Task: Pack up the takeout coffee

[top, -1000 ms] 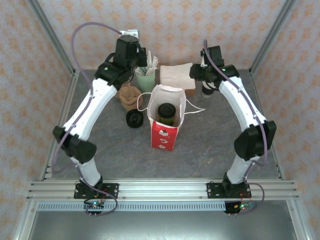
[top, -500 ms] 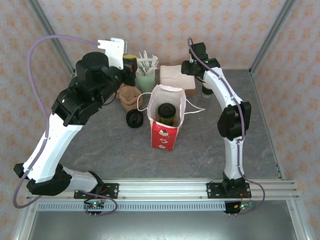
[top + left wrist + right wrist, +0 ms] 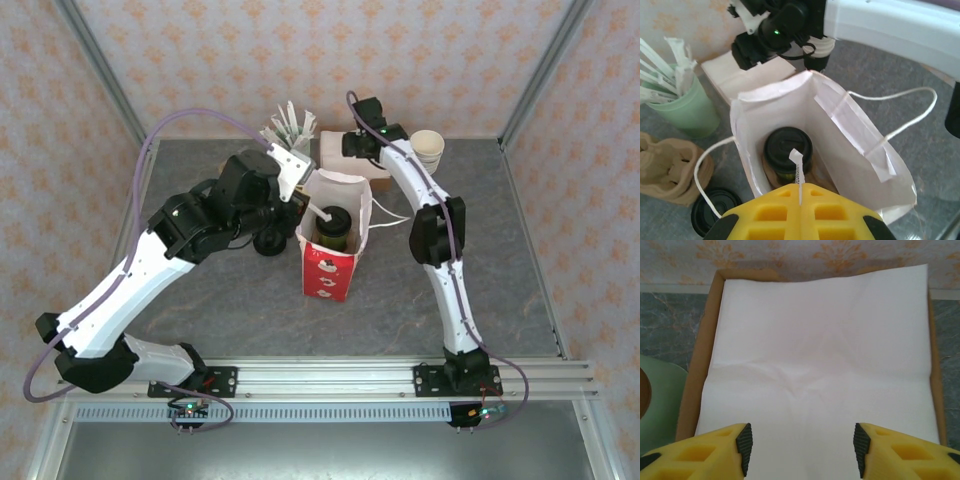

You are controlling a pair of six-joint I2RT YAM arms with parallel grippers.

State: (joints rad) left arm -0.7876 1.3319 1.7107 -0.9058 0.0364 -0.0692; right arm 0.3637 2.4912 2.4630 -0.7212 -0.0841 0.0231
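text/labels: none can be read | paper bag (image 3: 329, 272): white marks are printed on its red front, too small to be made out as letters or a logo | wallpaper (image 3: 330, 40): ornament pattern, no lettering made out

- The far wall (image 3: 330, 60), the left wall (image 3: 50, 200) and the right wall (image 3: 600, 200) wear the same paper: pale pink with a repeating orange-tan floral motif.
- The table top (image 3: 420, 300) is a grey, marbled slab. It is matte, under soft even light, with only faint shadows.
- Slim aluminium posts rise at the far left corner (image 3: 100, 70) and the far right corner (image 3: 547, 70).
- Ribbed aluminium rails (image 3: 320, 380) run along the near edge; nearer still lies a plain grey metal sheet (image 3: 320, 450).
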